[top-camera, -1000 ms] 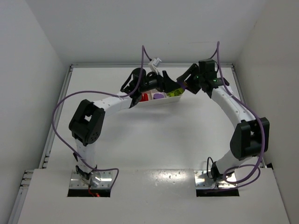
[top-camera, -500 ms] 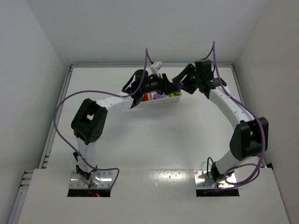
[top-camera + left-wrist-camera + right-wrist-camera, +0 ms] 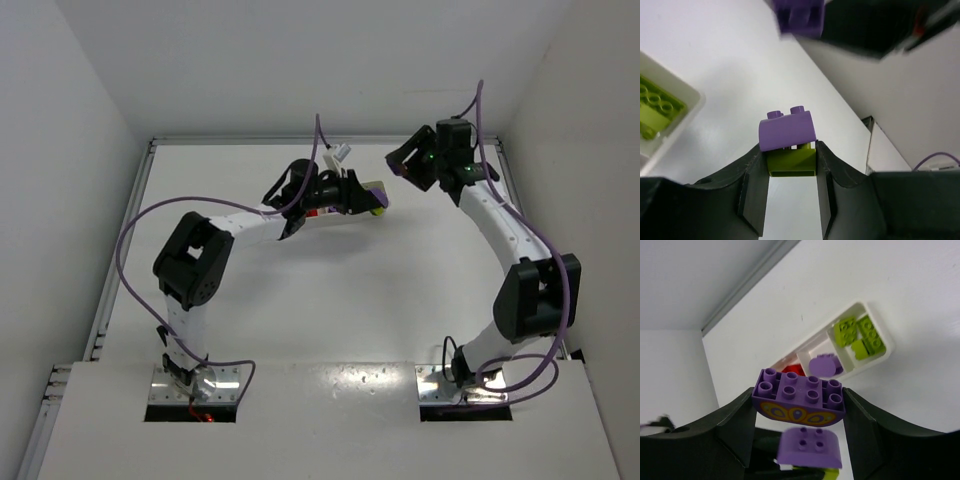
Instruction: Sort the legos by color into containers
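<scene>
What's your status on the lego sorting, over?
Left claw shut on purple-over-green clump. Right claw shut on decorated purple brick, clear of the clump. Tray holds red, purple, green, one colour per compartment. Left arm partly blocking the tray.

Glossy plastic legos (image 3: 799, 398) (tray (image 3: 677, 85) smooth plastic)

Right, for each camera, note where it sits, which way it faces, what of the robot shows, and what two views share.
Top external: above, behind the bases, facing down on the table and white tray; left arm and right arm whole.
Left wrist: on its arm, facing along the left gripper, shut on a purple-and-green clump.
Right wrist: faces down past the right gripper and its patterned purple brick to the tray.
Shared: both wrist views show the tray's yellow-green bricks.
</scene>
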Robot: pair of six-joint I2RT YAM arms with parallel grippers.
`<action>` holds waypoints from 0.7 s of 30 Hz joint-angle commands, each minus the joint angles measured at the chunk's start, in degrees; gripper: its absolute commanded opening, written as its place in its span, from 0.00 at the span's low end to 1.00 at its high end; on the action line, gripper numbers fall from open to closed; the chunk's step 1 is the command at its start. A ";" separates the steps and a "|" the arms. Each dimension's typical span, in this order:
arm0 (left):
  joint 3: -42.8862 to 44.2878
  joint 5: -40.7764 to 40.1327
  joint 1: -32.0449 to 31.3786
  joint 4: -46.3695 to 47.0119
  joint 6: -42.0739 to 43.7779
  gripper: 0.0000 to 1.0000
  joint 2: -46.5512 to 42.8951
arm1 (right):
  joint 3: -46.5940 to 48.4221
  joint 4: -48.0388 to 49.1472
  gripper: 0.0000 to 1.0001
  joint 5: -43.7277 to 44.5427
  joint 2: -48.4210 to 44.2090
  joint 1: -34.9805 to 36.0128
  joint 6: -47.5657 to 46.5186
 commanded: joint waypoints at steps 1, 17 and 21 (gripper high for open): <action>-2.59 2.30 -1.40 2.61 0.20 0.02 -3.67 | 2.38 3.01 0.00 1.90 -0.67 -2.43 -1.13; -17.36 -0.08 19.14 -6.34 3.36 0.02 -24.94 | -2.82 14.43 0.00 -5.48 4.59 5.64 -28.73; -18.76 1.06 23.63 -7.58 4.16 0.02 -27.05 | 2.62 14.96 0.00 -5.48 12.06 7.84 -30.13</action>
